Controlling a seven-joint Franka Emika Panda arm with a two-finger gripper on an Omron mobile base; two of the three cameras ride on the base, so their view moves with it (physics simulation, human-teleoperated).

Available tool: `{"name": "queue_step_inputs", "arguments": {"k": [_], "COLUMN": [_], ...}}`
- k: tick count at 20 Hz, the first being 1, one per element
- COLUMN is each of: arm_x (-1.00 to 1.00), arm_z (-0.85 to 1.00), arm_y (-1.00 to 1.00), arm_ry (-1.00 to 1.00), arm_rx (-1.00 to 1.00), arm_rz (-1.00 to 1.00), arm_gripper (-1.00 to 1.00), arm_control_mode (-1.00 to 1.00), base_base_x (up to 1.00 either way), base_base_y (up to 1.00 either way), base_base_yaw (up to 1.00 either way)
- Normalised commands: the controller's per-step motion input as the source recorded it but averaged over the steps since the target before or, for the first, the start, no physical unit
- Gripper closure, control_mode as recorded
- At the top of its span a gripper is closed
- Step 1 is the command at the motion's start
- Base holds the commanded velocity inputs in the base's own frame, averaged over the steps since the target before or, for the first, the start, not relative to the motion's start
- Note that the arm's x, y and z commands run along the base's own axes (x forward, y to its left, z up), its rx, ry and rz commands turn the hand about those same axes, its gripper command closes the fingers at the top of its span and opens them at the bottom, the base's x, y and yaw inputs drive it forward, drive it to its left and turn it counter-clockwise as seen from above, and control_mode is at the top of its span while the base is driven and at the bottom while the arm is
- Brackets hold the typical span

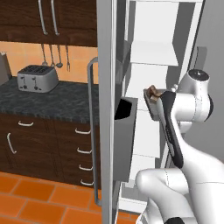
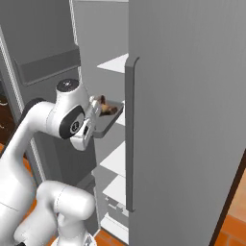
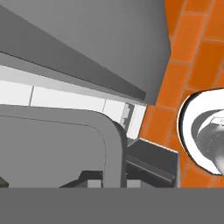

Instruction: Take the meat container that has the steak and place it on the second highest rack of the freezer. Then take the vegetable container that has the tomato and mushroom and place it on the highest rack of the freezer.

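Tilted but clamped by its near rim in my fingers (image 2: 94,121) so the steak (image 2: 106,109) stays put, the meat container (image 2: 108,120) hangs inside the open freezer (image 2: 192,96), near the second highest rack (image 1: 144,94).

Flat, even rendered light, bright all round, no glare and no hard shadows; the freezer (image 1: 153,52) interior reads near-white, soft grey shading under its shelves; edges slightly soft and pixelated, and past the fingertips the close grey surfaces look smooth, textureless
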Motion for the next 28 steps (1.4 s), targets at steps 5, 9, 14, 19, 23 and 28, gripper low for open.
{"name": "queue_step_inputs", "arguments": {"k": [5, 9, 14, 19, 23, 28], "arm_x": [0.45, 0.63, 0.53, 0.61, 0.84, 0.63], "arm_z": [-0.04, -0.08, -0.33, -0.13, -0.06, -0.19], "arm_y": [-0.01, -0.04, -0.03, -0.22, -0.33, -0.19], "arm_ry": [-0.09, -0.03, -0.02, -0.04, 0.00, -0.01], "arm_rx": [0.00, 0.00, 0.00, 0.00, 0.00, 0.00], "arm_rz": [-0.12, -0.13, -0.12, -0.07, 0.00, 0.00], "arm_gripper": [1.00, 1.00, 1.00, 1.00, 1.00, 1.00], "arm_control_mode": [-1.00, -1.00, -1.00, -1.00, -1.00, -1.00], "base_base_x": [0.00, 0.00, 0.00, 0.00, 0.00, 0.00], "base_base_y": [0.00, 0.00, 0.00, 0.00, 0.00, 0.00], "base_base_yaw": [0.00, 0.00, 0.00, 0.00, 0.00, 0.00]}}
